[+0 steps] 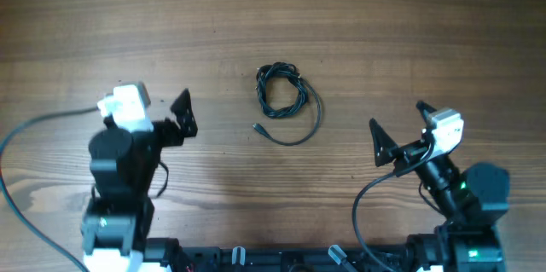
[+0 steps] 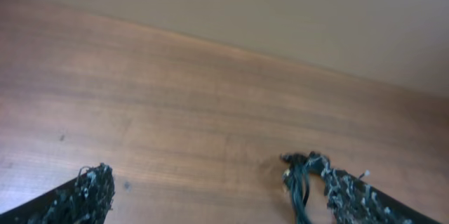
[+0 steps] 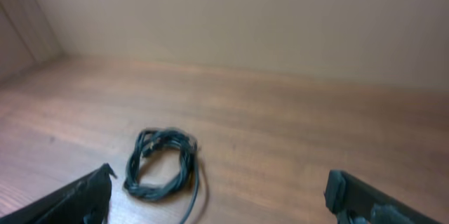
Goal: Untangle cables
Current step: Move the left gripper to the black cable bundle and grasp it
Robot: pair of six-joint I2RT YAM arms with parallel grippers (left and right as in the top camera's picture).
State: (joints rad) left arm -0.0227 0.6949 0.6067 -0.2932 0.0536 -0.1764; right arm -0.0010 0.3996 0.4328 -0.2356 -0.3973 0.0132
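Cables (image 1: 287,95): one small coil on table (image 1: 426,16), lying between left hand (image 1: 160,112) and right hand (image 1: 399,122), neither clearly nearer; both hands spread wide, empty.

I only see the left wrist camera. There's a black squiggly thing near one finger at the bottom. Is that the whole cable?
Observer: No. Overhead shows the cables as a small coil mid-table, with one loose end curving toward the robot and ending in a plug.
Operator: Is my other hand grabbing it?
Observer: No. The right gripper is open and well off to the coil's side, touching nothing.
Operator: Is my left one touching it?
Observer: No. Overhead shows bare table between the left gripper and the coil.
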